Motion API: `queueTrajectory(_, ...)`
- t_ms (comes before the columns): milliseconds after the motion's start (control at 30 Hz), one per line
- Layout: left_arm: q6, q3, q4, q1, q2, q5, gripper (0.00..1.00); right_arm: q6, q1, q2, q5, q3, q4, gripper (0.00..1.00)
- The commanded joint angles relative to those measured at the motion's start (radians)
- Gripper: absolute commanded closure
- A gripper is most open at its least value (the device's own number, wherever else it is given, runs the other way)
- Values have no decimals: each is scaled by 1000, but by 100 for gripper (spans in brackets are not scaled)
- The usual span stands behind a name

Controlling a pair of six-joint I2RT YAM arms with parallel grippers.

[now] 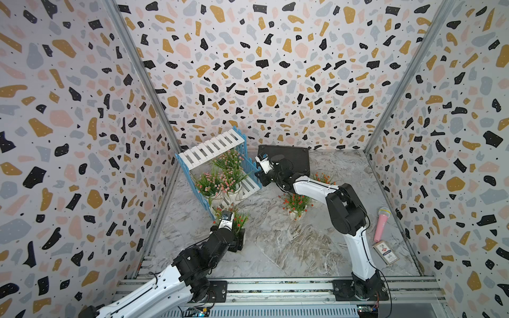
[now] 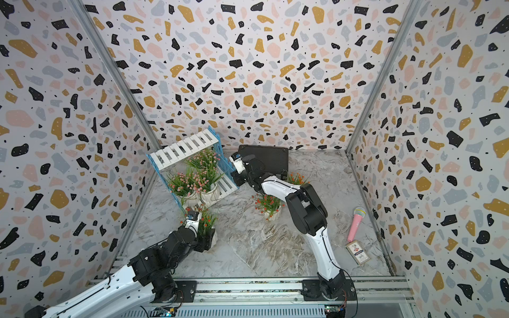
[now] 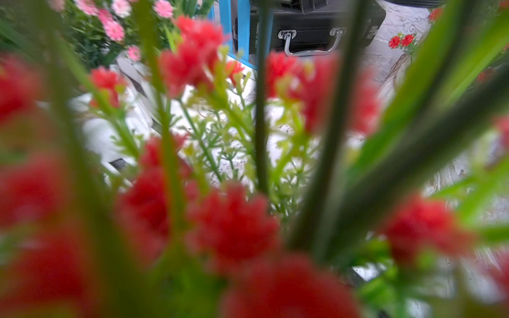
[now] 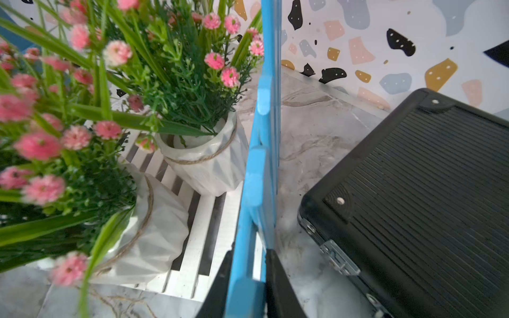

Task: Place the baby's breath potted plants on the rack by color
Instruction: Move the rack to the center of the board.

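At the rack (image 4: pixel 192 247), the right end effector (image 4: pixel 249 264) pinches its blue panel (image 4: pixel 261 165).

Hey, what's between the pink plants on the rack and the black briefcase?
The rack's blue side panel, then a strip of bare marble floor. The right wrist view shows it, with the right hand clamped on that panel.

Three pink plants (image 1: pixel 209 183), three orange-red plants (image 1: pixel 296 202), one rack (image 1: pixel 212 150), one case (image 1: pixel 292 159), one microphone (image 1: pixel 381 224), one box (image 1: pixel 385 252).
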State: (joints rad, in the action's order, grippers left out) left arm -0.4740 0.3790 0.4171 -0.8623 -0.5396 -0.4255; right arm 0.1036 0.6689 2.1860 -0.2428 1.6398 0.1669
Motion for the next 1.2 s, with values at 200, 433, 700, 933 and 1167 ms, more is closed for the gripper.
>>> queueTrajectory(200,-24,91,-13,-20,13,-48,16,70,41,-167,3,-154,22,88)
queueTrajectory(433,-21,100,-21,-30,9,-51,16,92,73,-241,59,-251,18,91)
queueTrajectory(700,-3,112,-32,-49,-1,-56,16,198,83,-342,162,-390,25,95)
queueTrajectory(933,6,117,-50,-65,-16,-61,16,284,105,-422,289,-502,64,98)
queueTrajectory(1167,13,125,-50,-90,-21,-81,15,343,144,-471,480,-538,-4,100)
